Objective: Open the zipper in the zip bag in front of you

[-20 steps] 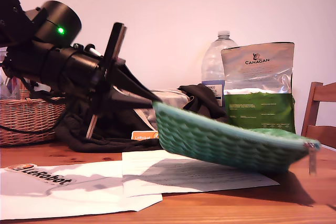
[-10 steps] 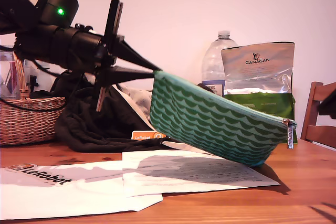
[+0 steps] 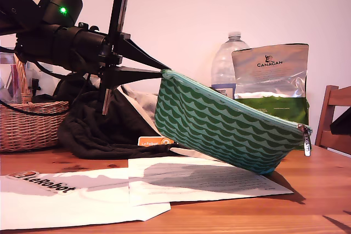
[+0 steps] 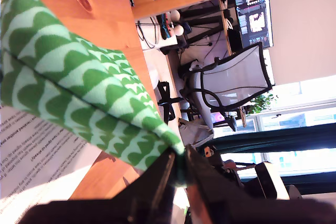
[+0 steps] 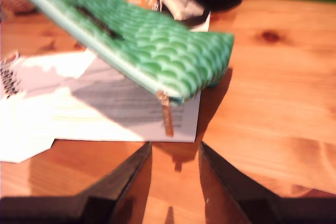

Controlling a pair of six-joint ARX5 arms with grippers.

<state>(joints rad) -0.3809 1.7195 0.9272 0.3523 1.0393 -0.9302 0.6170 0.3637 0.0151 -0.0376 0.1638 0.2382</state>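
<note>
The zip bag (image 3: 225, 130), mint green with dark-green waves, hangs tilted above the table. My first gripper (image 3: 163, 71) is shut on its upper corner towards the exterior view's left; the first wrist view shows the same corner of the zip bag (image 4: 79, 87) pinched in my first gripper (image 4: 178, 163). The light teal zipper (image 3: 230, 100) runs along the top edge and looks closed. Its silver pull tab (image 3: 306, 140) dangles at the low end. My second gripper (image 5: 175, 144) is open, close to the pull tab (image 5: 167, 114) but not touching it or the zip bag (image 5: 157, 51).
White papers (image 3: 109, 184) lie on the wooden table under the pouch. A wicker basket (image 3: 27, 124) and a dark cloth (image 3: 98, 130) sit behind the first arm. A water bottle (image 3: 225, 64), a Canagan foil bag (image 3: 269, 86) and a chair (image 3: 334, 119) stand at the back.
My first gripper has risen and lifted the pouch's held corner. The pouch has turned its wave-patterned side towards the camera, and the pull-tab end now hangs higher off the table.
</note>
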